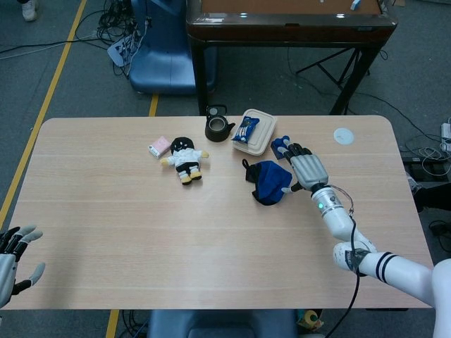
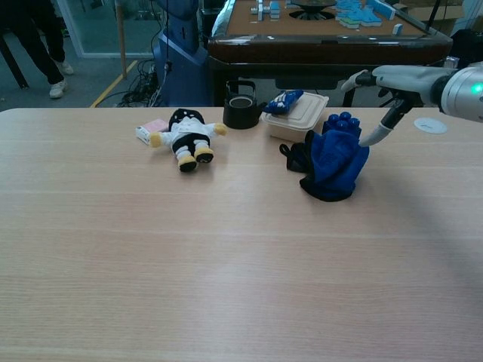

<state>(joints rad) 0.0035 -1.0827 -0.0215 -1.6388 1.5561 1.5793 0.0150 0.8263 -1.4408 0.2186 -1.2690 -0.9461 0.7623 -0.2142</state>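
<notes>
While the right hand [image 1: 307,169] hovers with fingers spread and holding nothing, the blue cloth bag [image 1: 268,182] lies slumped on the table [image 1: 106,211] just beside its fingertips, near the blue block [image 2: 341,121] and food box [image 1: 254,134].

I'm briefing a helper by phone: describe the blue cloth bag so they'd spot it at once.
On the wooden table, look just in front of the beige lunch box, beside the right robot hand. The bag lies crumpled there, the only soft, dark blue thing with a black strap, unlike the hard blue toy brick behind it.
</notes>
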